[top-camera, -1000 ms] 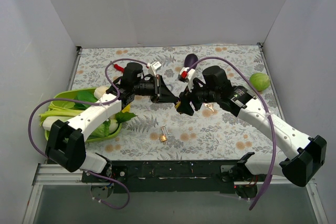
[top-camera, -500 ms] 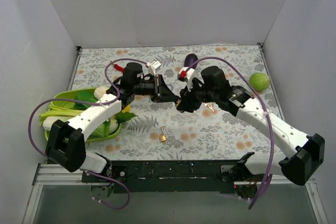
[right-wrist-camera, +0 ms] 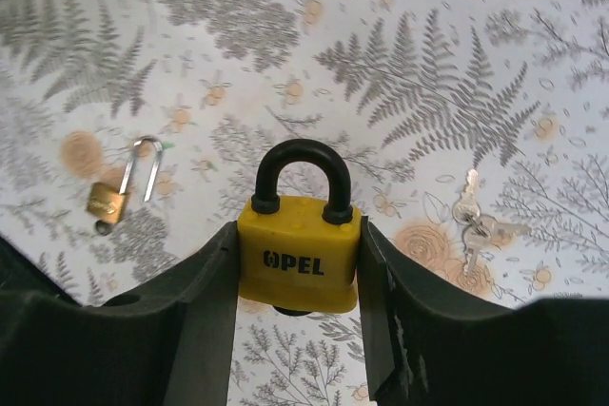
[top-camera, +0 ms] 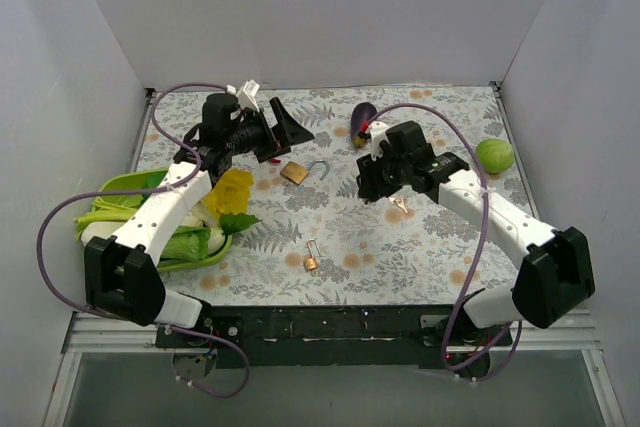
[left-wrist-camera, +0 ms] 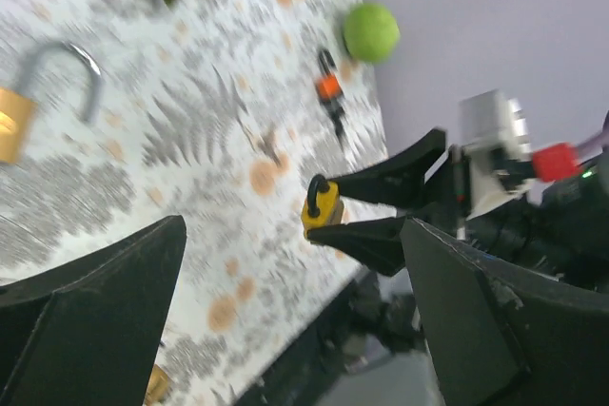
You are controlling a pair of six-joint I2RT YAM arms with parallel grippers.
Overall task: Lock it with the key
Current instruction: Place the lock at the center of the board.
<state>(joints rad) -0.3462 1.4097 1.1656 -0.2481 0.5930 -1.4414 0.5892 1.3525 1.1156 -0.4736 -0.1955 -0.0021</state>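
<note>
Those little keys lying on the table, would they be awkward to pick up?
Probably. The keys lie flat on the table, so getting a grip under them looks hard. They seem joined by a ring, so lifting one would likely leave the other dangling.

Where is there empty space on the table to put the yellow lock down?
Bare room for the yellow padlock lies near the front edge, right of the small brass padlock and nearer than the silver keys. It's crowded around the green vegetable tray at left.
</note>
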